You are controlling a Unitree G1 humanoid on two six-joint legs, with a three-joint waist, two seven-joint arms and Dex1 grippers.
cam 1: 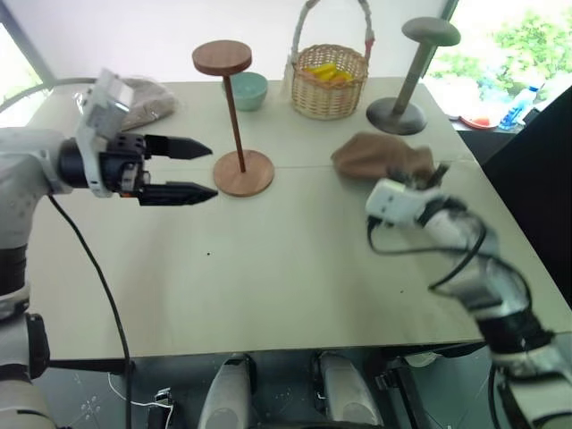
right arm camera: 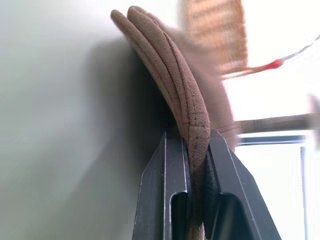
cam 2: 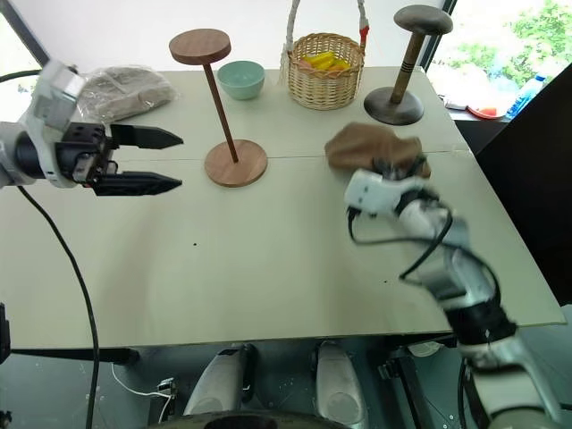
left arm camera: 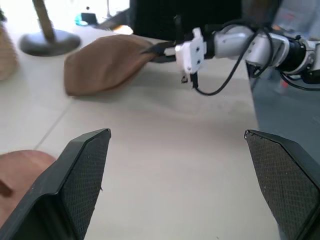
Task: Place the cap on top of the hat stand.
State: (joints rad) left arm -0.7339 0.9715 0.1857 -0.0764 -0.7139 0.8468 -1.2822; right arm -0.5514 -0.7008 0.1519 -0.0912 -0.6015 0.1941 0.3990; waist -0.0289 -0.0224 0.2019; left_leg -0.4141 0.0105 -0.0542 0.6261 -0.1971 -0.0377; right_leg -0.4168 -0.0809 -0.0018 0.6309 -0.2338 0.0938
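Carrying is your step now. In the head view, the right gripper [cam 1: 427, 181] at centre right pinches the near edge of the cap [cam 1: 380, 154]; the hat stand [cam 1: 234, 116] stands upper left of it, so lift above its disc before crossing. In the left wrist view, the left gripper [left arm camera: 177, 170] gapes wide and empty; keep it aside. In the right wrist view, both fingers [right arm camera: 167, 187] clamp the folded brim, a thin hold, so move gently.

Bright daylight from window [cam 1: 500, 54], glare; right wrist view bg blurred.
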